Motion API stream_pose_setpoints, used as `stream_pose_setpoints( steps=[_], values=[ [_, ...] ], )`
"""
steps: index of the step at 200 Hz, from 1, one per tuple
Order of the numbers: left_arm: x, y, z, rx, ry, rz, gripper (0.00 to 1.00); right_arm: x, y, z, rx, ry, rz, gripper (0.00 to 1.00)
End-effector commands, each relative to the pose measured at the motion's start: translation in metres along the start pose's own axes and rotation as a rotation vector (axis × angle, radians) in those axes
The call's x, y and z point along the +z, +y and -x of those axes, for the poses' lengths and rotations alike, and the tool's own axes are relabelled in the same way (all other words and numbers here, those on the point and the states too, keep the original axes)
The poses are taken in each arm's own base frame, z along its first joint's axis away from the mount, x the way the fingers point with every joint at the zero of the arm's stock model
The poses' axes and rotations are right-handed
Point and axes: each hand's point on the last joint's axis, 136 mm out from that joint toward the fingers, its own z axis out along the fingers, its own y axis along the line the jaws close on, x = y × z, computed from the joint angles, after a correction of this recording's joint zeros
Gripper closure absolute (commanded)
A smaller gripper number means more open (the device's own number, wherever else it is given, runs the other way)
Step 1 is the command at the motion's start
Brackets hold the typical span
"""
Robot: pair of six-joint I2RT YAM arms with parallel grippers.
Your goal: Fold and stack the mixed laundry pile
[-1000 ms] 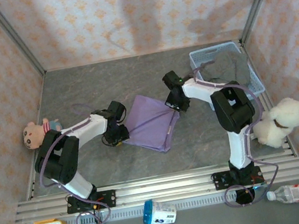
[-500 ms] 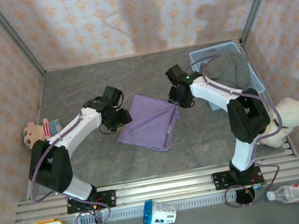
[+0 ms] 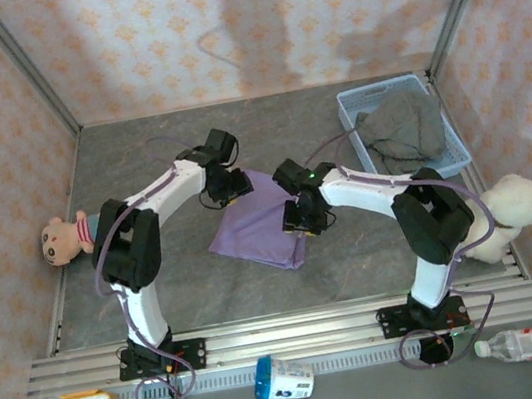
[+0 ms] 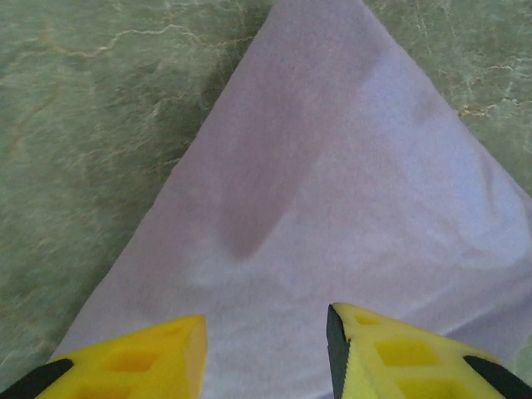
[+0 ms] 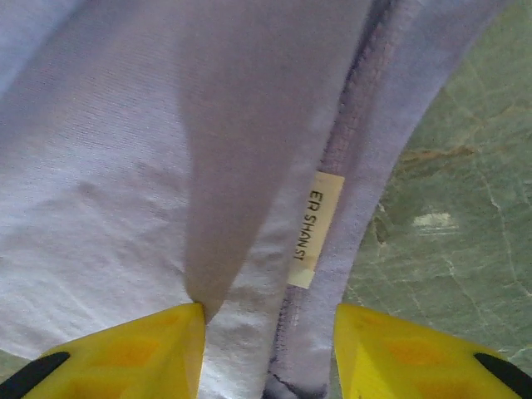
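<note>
Lilac-purple cloth shirt lies folded — my left gripper and right gripper gape over it. I fear a pinch drags one layer loose.

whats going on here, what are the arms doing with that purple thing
Two robot arms are working on a lilac shirt that lies folded on the grey table. The left end effector is over its far corner. The right end effector is over its right edge, near the label. Both are open and grip nothing. The grey trousers lie bunched in the blue basket, not yet folded.
</note>
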Motion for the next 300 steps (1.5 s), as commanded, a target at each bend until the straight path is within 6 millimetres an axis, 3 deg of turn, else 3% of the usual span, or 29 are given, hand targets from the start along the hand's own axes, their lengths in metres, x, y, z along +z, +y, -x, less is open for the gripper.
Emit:
stream_pose_setpoints(
  steps=[1,17,30,60,93,115,143,164,198,220,239,277,300],
  values=[
    [0.013,-0.005,0.005,0.022,0.009,0.005,0.58,0.002,0.010,0.005,0.020,-0.017,0.058,0.55],
    [0.024,0.004,0.004,0.026,0.021,0.055,0.58,0.007,0.016,0.007,0.029,-0.014,0.082,0.60],
    [0.031,0.008,0.004,0.029,0.031,0.075,0.58,0.008,0.016,0.008,0.041,-0.018,0.079,0.76],
    [0.044,0.022,0.004,0.030,0.051,0.147,0.59,0.001,-0.001,0.003,0.055,-0.025,0.019,1.00],
    [0.050,0.026,-0.001,0.026,0.076,0.163,0.59,-0.006,-0.029,-0.018,0.087,0.002,-0.033,1.00],
    [0.050,0.024,-0.007,0.019,0.090,0.142,0.58,0.009,-0.046,-0.032,0.127,0.037,-0.054,1.00],
    [0.042,0.020,-0.016,0.041,0.095,0.130,0.54,0.032,-0.041,-0.031,0.155,0.066,-0.033,1.00],
    [0.031,0.015,-0.025,0.069,0.096,0.117,0.43,0.030,-0.029,-0.020,0.140,0.054,-0.026,1.00],
    [-0.006,0.002,-0.029,0.111,0.058,0.080,0.29,0.000,-0.015,-0.007,0.124,-0.027,0.021,0.72],
    [-0.038,-0.009,-0.024,0.137,-0.013,0.059,0.26,-0.021,-0.025,0.000,0.138,-0.068,0.004,0.56],
    [-0.053,-0.016,-0.027,0.147,-0.050,0.057,0.24,-0.040,-0.038,0.013,0.175,-0.118,-0.008,0.49],
    [-0.052,-0.024,-0.052,0.182,-0.075,0.098,0.20,-0.088,-0.067,0.059,0.283,-0.250,-0.008,0.31],
    [-0.035,-0.024,-0.070,0.219,-0.073,0.168,0.17,-0.119,-0.076,0.088,0.311,-0.320,0.008,0.09]
  ],
)
